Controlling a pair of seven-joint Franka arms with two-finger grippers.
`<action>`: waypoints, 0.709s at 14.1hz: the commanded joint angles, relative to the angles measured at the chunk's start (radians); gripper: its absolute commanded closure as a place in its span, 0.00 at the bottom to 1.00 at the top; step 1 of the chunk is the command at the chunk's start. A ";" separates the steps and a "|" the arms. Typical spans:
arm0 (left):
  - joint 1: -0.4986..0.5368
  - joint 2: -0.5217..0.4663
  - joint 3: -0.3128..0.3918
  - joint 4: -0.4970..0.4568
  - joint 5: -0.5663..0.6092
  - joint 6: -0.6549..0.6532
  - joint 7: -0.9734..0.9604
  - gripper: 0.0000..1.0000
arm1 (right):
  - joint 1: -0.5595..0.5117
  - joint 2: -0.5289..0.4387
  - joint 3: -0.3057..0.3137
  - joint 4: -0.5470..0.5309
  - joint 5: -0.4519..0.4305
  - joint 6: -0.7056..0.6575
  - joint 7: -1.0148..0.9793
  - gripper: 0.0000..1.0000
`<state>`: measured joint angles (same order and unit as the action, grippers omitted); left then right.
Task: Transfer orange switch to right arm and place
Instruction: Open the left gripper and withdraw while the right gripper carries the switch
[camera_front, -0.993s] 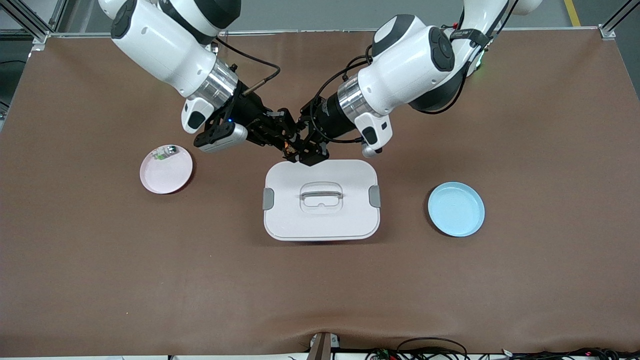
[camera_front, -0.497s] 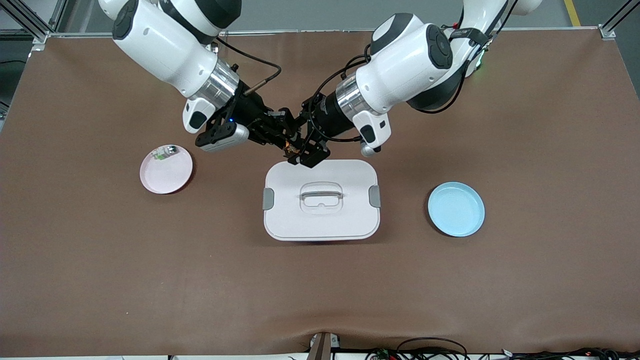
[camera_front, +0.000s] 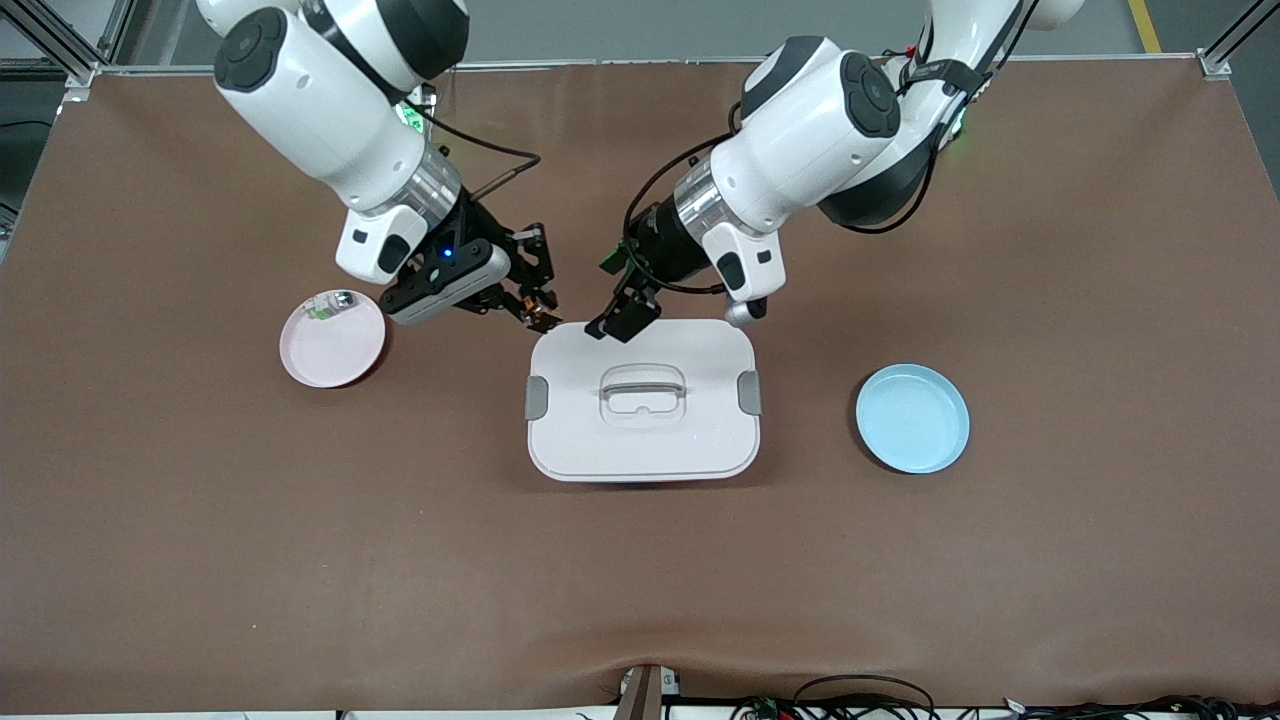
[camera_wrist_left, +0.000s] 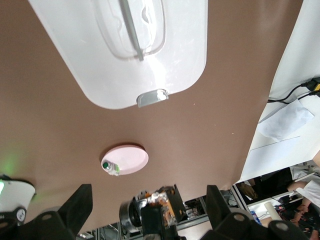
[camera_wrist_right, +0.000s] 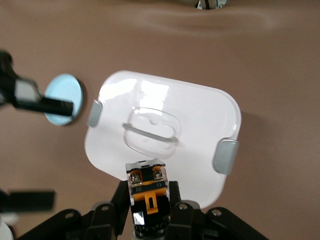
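Holding the switch (camera_wrist_right: 147, 192) pinched between its fingers, your right gripper (camera_front: 540, 312) hangs over the table just off the corner of the white box (camera_front: 700, 440), toward the right arm's end. Your left gripper (camera_front: 622, 318) has its jaws spread wide and empty, above the box's edge nearest the bases. The pink plate (camera_front: 335, 352) already carries a small whitish-green piece (camera_front: 322, 309); the blue plate (camera_front: 912, 440) is bare. The likely trouble is the grip: the switch is tiny and sticks out past the fingertips, so a fast swing or a bump could twist it loose. Releasing too high, you may see it bounce off the plate or knock that piece.
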<state>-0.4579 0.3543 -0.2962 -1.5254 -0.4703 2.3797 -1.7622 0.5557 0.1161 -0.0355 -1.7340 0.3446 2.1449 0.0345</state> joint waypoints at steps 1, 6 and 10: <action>0.024 -0.057 0.000 -0.074 0.038 0.007 0.068 0.00 | -0.071 0.002 0.006 0.019 -0.038 -0.132 -0.187 1.00; 0.060 -0.101 0.000 -0.140 0.218 -0.037 0.148 0.00 | -0.184 -0.044 0.008 -0.030 -0.219 -0.278 -0.546 1.00; 0.108 -0.147 -0.003 -0.203 0.356 -0.108 0.185 0.00 | -0.275 -0.082 0.008 -0.111 -0.295 -0.266 -0.880 1.00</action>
<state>-0.3848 0.2667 -0.2954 -1.6624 -0.1659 2.3011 -1.6162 0.3297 0.0861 -0.0430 -1.7777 0.0966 1.8693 -0.7083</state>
